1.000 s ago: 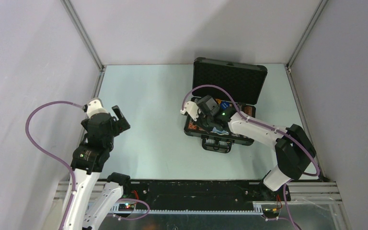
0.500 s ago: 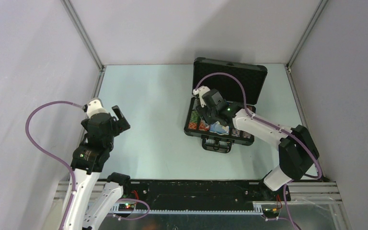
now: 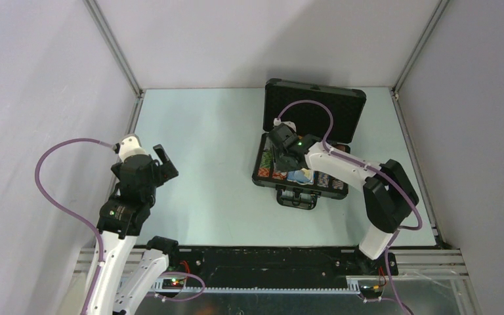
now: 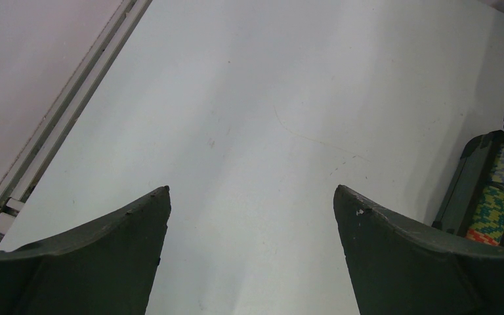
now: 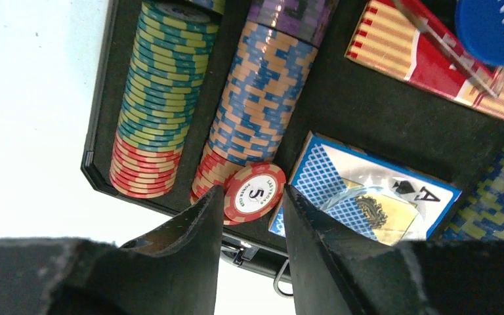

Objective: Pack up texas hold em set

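Pale tabletop (image 3: 203,131) all round, and the open case (image 3: 315,108) sits toward the far right corner, lid raised on the far side. Right hand (image 5: 252,197) hangs over the case's left end, fingers closing on what looks like a red-white chip (image 5: 256,192). That chip is right at the near end of the blue-and-orange row (image 5: 262,98), which runs away toward the far edge. Left hand (image 4: 251,190) is spread wide near the left edge, well apart.

Chip rows (image 5: 157,98) and the red-white chip (image 5: 256,193) look smooth and faintly shiny, the blue card box (image 5: 367,193) glossy, the case (image 5: 341,111) and surface (image 4: 269,131) matt.
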{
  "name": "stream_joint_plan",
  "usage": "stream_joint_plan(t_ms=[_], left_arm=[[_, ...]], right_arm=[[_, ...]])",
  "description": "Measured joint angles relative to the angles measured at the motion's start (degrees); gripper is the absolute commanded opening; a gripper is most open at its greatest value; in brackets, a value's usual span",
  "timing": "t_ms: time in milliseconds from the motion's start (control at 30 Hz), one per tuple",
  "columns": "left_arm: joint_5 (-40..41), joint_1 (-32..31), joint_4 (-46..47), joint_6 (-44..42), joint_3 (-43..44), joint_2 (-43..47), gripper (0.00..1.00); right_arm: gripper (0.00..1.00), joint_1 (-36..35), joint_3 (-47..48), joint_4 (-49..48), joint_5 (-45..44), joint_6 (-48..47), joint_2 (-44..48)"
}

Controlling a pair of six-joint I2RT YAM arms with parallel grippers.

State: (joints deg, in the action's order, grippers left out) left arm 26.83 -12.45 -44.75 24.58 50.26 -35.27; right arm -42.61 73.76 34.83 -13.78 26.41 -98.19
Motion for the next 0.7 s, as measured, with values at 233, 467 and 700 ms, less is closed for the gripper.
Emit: stream_joint_plan(t_ms=[233, 467, 700], left_arm=[[0.00, 0.00, 0.00, 0.00, 0.00, 0.00, 0.98], [0.00, 0.00, 0.00, 0.00, 0.00, 0.00, 0.98], [0.00, 0.00, 0.00, 0.00, 0.00, 0.00, 0.98]], right_arm=[[0.41, -0.55, 0.96, 1.77, -0.13, 2.12, -0.94], [0.37, -0.57, 1.51, 2.01, -0.09, 2.45, -1.99], [0.17, -0.81, 2.80, 2.71, -0.94, 2.40, -2.54]])
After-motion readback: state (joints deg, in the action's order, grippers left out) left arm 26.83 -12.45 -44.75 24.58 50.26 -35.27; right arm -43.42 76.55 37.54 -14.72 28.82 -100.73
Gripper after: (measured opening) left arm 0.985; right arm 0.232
